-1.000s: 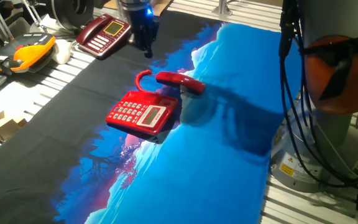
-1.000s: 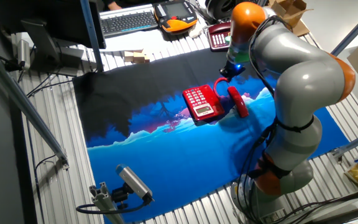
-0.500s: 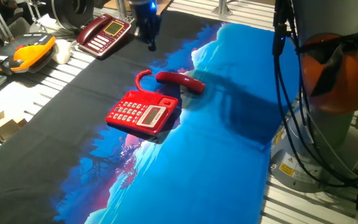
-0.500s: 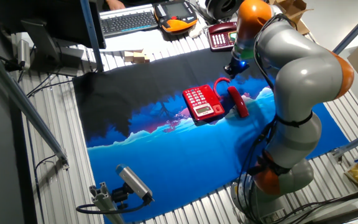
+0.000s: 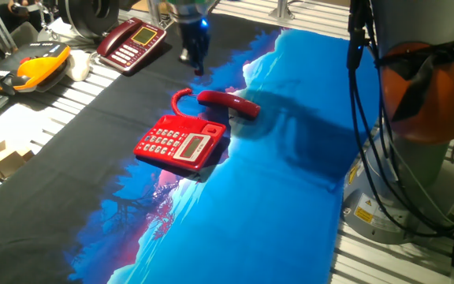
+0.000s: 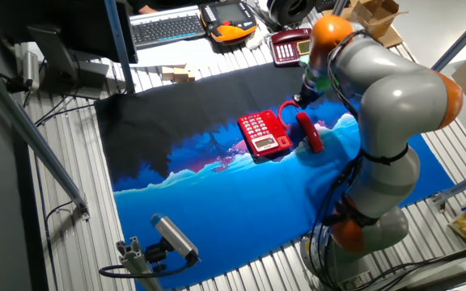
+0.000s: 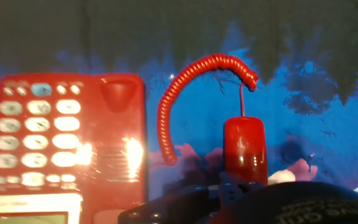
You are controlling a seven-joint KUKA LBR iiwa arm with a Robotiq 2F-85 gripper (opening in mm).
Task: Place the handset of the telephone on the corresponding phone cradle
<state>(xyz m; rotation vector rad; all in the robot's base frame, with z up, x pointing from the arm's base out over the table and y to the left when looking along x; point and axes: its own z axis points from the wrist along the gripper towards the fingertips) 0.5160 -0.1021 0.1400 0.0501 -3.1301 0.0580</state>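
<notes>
The bright red telephone (image 5: 181, 143) lies on the cloth with white buttons and a grey display; it also shows in the other fixed view (image 6: 264, 134) and in the hand view (image 7: 61, 140). Its cradle (image 7: 120, 127) is bare. The handset (image 5: 228, 102) lies on the cloth just beyond the phone, joined to it by its curly red cord (image 7: 188, 93); it also shows in the other fixed view (image 6: 310, 132) and in the hand view (image 7: 244, 149). My gripper (image 5: 195, 65) hangs above the cloth behind the handset, fingers shut and holding nothing; it also shows in the other fixed view (image 6: 305, 90).
A darker maroon phone (image 5: 131, 41) with a yellowish screen sits at the cloth's far corner. An orange device (image 5: 39, 66), a keyboard (image 6: 168, 27) and small wooden blocks (image 6: 177, 74) lie off the cloth. The arm's body (image 6: 387, 121) stands to one side.
My gripper has moved away from the maroon phone, sideways and closer to the handset. The handset and the telephone have not moved.
</notes>
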